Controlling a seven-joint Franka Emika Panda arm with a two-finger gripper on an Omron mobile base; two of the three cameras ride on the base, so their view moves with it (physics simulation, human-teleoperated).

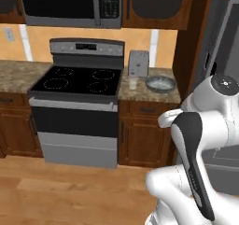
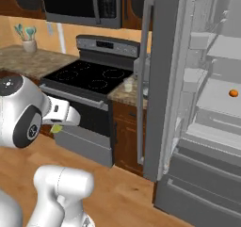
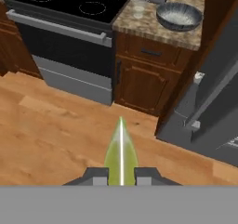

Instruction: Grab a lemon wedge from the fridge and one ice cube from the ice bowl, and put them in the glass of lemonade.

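1. Left base view: the black glass-top stove (image 1: 77, 79) stands between two stretches of speckled desk (image 1: 149, 92). On the right stretch, the silver toaster (image 1: 138, 63) is at the back, the glass of lemonade (image 1: 133, 83) is just in front of it near the stove's edge, and the ice bowl (image 1: 160, 83) sits to the right of the glass, apart from it. A microwave (image 1: 70, 4) hangs above the stove. The white arm (image 1: 196, 144) rises at the lower right.

2. Right base view: the fridge (image 2: 197, 103) stands with its left door (image 2: 160, 80) swung open, showing pale shelves; a small round orange fruit (image 2: 233, 93) lies on one shelf. The glass of lemonade (image 2: 128, 85) stands on the desk corner between stove and fridge door. A utensil pot (image 2: 29, 44) sits on the far left desk. The gripper (image 2: 57, 125) is low at the left, in front of the oven door, with the lemon wedge (image 2: 56, 129) showing yellow-green at its tip.

3. Hand view: the fingers (image 3: 95, 177) are clenched on the lemon wedge (image 3: 121, 151), which sticks out forward between them above the wooden floor (image 3: 56, 130). Ahead lie the stove, the glass (image 3: 139, 8) and the ice bowl (image 3: 180, 15) on the desk.
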